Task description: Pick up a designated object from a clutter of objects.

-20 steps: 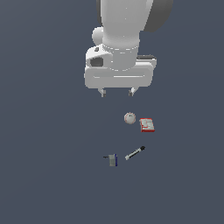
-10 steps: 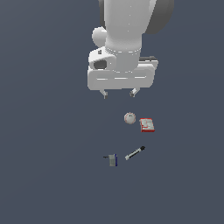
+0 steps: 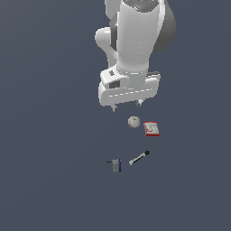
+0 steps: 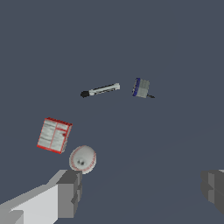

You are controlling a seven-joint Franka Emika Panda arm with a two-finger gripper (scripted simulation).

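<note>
The off-white ball (image 3: 133,121) with reddish seams lies on the dark grey floor; it also shows in the wrist view (image 4: 82,159). My gripper (image 3: 126,106) hangs above and just behind it, jaws open and empty. In the wrist view the gripper (image 4: 142,188) has one finger (image 4: 69,194) right next to the ball, which lies off to that side, not between the fingers. The red-and-white flat box (image 3: 152,129) lies beside the ball on the exterior view's right, also in the wrist view (image 4: 54,134).
A slim black-tipped marker (image 3: 139,157) and a small grey-and-blue block (image 3: 116,164) lie nearer the camera than the ball. Both show in the wrist view, the marker (image 4: 100,90) and the block (image 4: 141,87). The floor (image 3: 54,135) is plain dark grey.
My gripper has come down a little toward the ball. The four objects have not moved.
</note>
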